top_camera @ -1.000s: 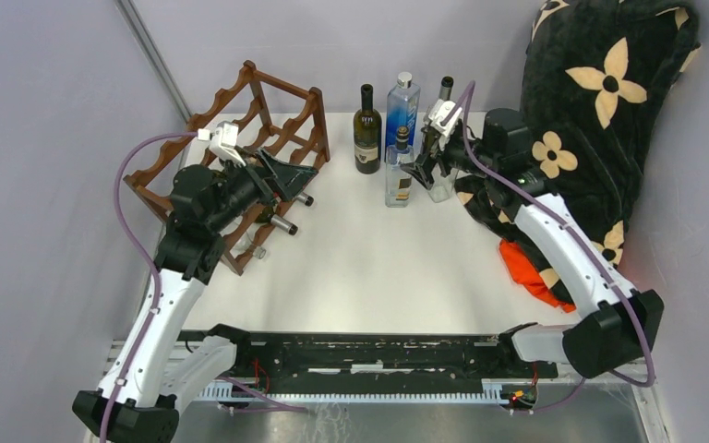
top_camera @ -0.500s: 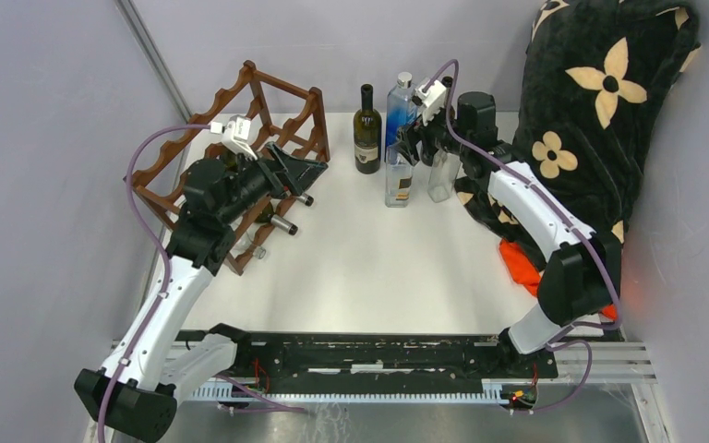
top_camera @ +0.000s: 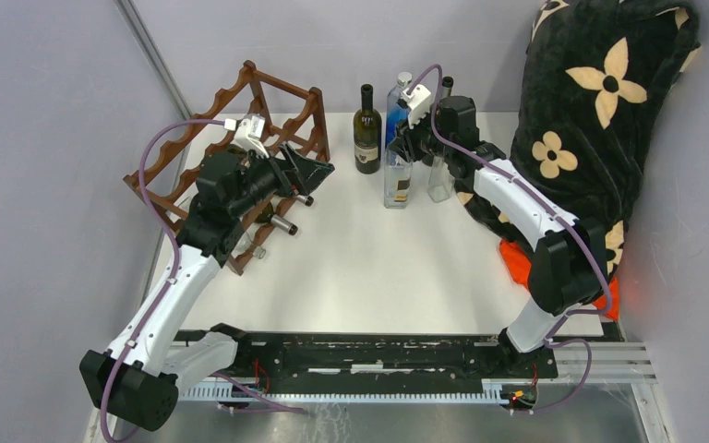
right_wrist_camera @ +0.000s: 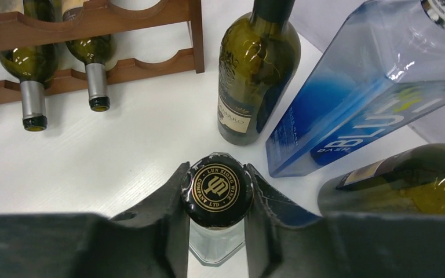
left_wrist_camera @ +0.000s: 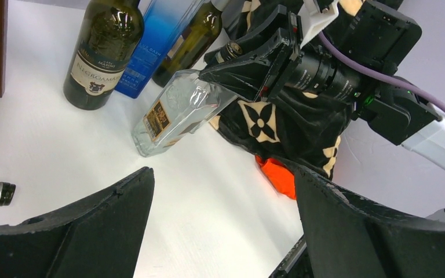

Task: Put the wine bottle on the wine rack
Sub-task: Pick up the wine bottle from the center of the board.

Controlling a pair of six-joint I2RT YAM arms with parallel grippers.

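Black-capped clear bottle is standing far-centre on the desk — the right claw, gaping a second ago, is now gripping its cap, readying the lift; left claw is hanging wide by the rack.

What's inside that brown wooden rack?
At least two dark green glass bottles lie in the reddish-brown wooden wine rack, silver-capped necks poking out. The left arm covers much of the rack from above, so other slots are hidden.
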